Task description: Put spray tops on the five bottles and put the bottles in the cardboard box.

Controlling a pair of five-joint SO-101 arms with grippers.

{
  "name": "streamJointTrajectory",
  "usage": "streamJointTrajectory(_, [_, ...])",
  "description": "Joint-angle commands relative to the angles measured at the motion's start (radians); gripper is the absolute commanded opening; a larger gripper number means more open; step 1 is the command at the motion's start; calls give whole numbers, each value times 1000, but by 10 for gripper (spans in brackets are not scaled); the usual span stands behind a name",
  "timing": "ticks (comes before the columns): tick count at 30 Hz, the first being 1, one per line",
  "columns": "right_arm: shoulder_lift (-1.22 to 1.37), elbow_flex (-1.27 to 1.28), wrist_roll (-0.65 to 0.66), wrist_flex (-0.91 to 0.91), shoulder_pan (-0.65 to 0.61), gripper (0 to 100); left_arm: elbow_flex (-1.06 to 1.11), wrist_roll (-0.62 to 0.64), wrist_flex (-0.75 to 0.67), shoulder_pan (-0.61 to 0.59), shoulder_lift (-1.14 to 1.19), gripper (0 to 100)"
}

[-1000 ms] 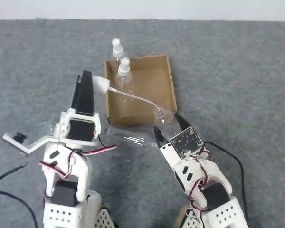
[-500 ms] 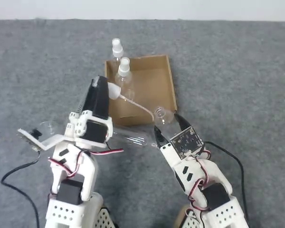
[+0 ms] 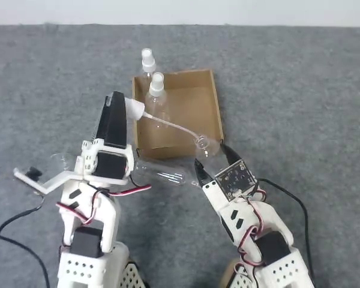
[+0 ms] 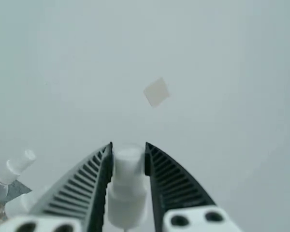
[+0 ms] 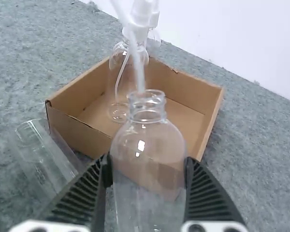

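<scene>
Now, the left gripper [image 4: 128, 150] is pinching a white spray top [image 3: 134, 109] by its head, raised over the left wall of the cardboard box [image 3: 213, 108]. The top's thin tube [image 3: 171, 125] trails right and nearer, down to the mouth of the open bottle [image 5: 147, 135]. I cannot tell whether the tube's tip is inside the neck or only at its rim. The right gripper [image 3: 210, 155] is closed around that bottle's body and holds it upright just off the box's near right corner.

What could go wrong: the tube is long, bent and springy, so if the top comes down off-line the tip may catch on the rim and bow out instead of sliding in. Pushing then could tilt the bottle in its grip or twist the top between the jaws. The top's collar must also meet the neck squarely, or it would likely sit crooked.

Count: three spray tops, one held and two already fitted. Four bottles are plain: the held one, a capped bottle [image 3: 156, 99] standing in the box's far left corner, another capped bottle [image 3: 147, 63] just behind it in the same corner, and a bare bottle [image 3: 162, 172] lying on the grey table [image 3: 300, 90] by the near wall. A clear shape [image 3: 59, 161] left of the left arm is probably the fifth. One box
</scene>
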Motion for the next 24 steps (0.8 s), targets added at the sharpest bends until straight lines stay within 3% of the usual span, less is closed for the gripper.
streamJointTrajectory(1, [-18, 21, 8, 5, -12, 76, -33, 81, -18, -34, -20, 13])
streamJointTrajectory(8, [-18, 21, 8, 5, -12, 76, -33, 101, -2, -57, -12, 13])
streamJointTrajectory(12, [-22, 21, 11, 2, -12, 76, -5, 3, -6, -23, -12, 13])
streamJointTrajectory(17, [-22, 21, 12, -4, -13, 76, 16, -43, -3, 58, -12, 13])
streamJointTrajectory(24, [-22, 21, 12, -5, -13, 76, 28, -80, -8, 68, -18, 13])
